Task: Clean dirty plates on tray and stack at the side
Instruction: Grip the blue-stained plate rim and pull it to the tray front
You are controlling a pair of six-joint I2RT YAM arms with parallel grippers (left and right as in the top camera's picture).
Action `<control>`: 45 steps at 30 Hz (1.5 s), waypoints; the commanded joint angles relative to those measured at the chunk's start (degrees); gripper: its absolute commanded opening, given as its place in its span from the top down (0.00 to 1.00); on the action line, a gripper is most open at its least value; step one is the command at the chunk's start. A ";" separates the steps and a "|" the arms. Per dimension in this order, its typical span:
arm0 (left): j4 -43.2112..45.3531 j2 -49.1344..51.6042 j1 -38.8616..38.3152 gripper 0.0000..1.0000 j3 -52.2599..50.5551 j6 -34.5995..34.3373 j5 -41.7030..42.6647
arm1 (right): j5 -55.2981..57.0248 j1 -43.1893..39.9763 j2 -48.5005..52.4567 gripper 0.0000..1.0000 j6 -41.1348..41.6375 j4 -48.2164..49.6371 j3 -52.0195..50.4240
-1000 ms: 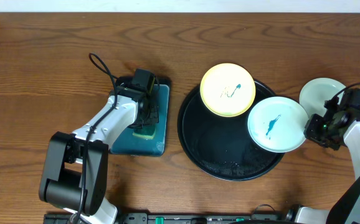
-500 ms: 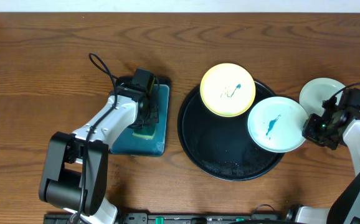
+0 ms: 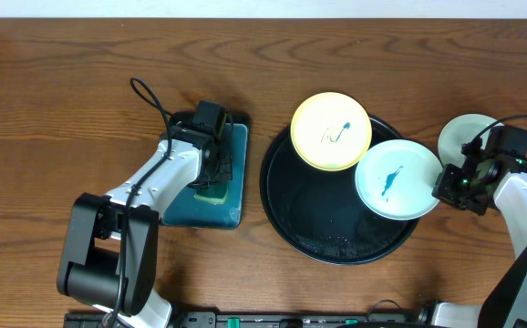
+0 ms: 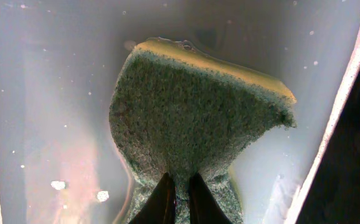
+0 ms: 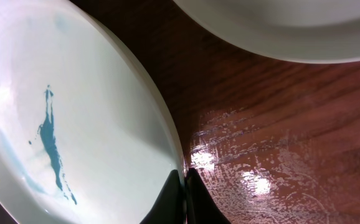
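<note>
Mint plate (image 3: 397, 179) slid left, right tool (image 3: 442, 186) pinching rim.

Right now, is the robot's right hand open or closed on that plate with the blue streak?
Closed. In the wrist view, the two fingertips of the right hand are pressed together, pinching the rim of the plate.

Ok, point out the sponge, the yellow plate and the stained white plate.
sponge (image 4: 192, 118): left wrist view, middle of green face
yellow plate (image 3: 331, 132): overhead view, centre
stained white plate (image 3: 406, 183): overhead view, centre, beside the stain
</note>
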 commanded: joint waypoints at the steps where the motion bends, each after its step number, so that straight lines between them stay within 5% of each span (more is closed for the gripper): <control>1: -1.07 1.51 0.09 0.92 -1.42 0.52 -0.22 | -0.44 1.09 0.35 0.99 0.48 -0.09 -0.46; 23: -1.22 1.51 0.09 0.92 -1.42 0.50 -0.22 | -18.38 1.79 -5.70 0.99 0.46 -11.06 0.13; 45: -1.29 1.51 0.09 0.92 -1.42 0.46 -0.22 | -8.79 22.10 -1.27 0.99 5.29 -3.76 -3.78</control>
